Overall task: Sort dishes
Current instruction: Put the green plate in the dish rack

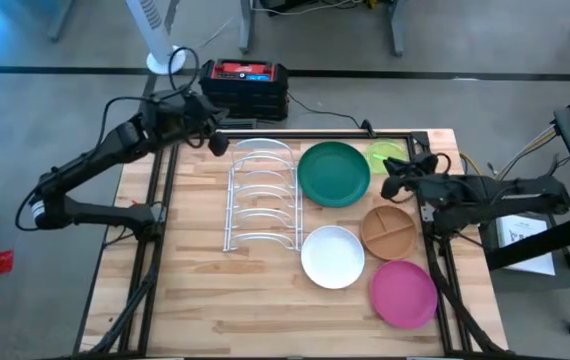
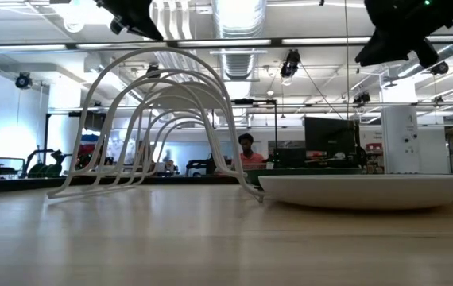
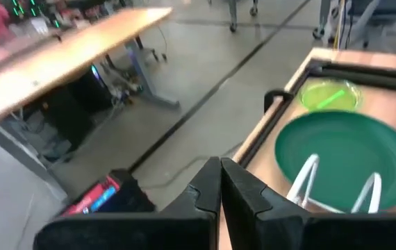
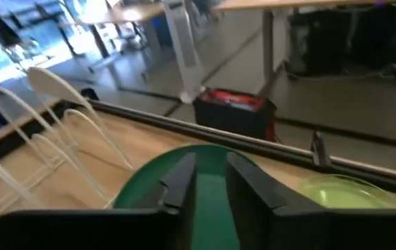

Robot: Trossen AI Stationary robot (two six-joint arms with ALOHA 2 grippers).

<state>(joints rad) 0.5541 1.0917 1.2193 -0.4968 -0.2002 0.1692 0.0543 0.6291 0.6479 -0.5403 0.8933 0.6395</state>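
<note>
1. The small translucent lime-green plate [image 1: 386, 154] was partly covered by the right arm in the high view.
2. The large dark green plate [image 4: 212, 198] was cut off at the right wrist picture's edge.

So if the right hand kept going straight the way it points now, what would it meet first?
Most likely the dark green plate: the right hand, fingers slightly apart, points at it in its wrist view. Depth is unclear; it might pass above the plate.
</note>
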